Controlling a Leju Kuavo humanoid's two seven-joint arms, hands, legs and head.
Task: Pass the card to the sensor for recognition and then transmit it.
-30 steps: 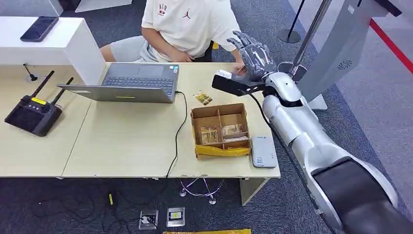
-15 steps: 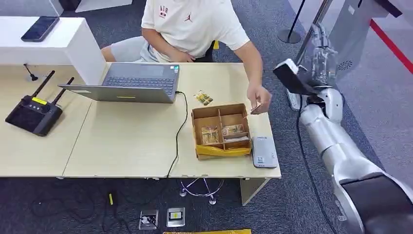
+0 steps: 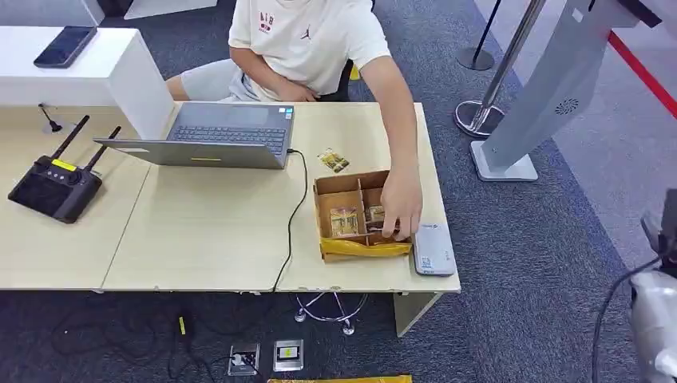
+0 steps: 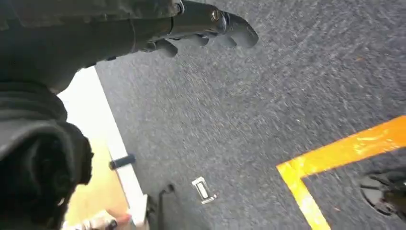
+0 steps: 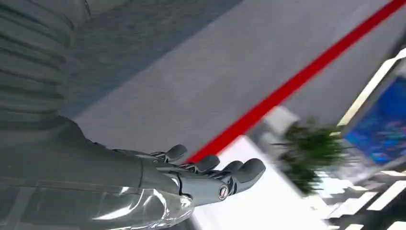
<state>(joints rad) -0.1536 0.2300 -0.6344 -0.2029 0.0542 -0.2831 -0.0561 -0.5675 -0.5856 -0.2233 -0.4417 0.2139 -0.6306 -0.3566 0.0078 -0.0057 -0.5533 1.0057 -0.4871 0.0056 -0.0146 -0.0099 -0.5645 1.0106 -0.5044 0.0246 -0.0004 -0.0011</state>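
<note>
A seated person in a white shirt reaches a hand (image 3: 401, 209) into the divided cardboard box (image 3: 339, 198) near the table's right front corner; cards (image 3: 344, 220) lie in its compartments. The grey-white sensor pad (image 3: 433, 249) lies flat just right of the box. Another small card (image 3: 333, 160) lies loose behind the box. My right hand (image 5: 206, 179) is off to the side of the table, fingers stretched out and holding nothing; its silver arm (image 3: 656, 319) shows at the far right. My left hand (image 4: 201, 24) hangs over the carpet, holding nothing.
An open laptop (image 3: 231, 132) sits mid-table with its cable running off the front edge. A black controller (image 3: 56, 187) lies at the left and a phone (image 3: 65, 45) on the white counter. A grey kiosk (image 3: 551, 80) and a stanchion (image 3: 479, 116) stand right of the table.
My right arm has swung away from the person's hand, right and down off the table. The person took the card and lowered that hand into the box.
</note>
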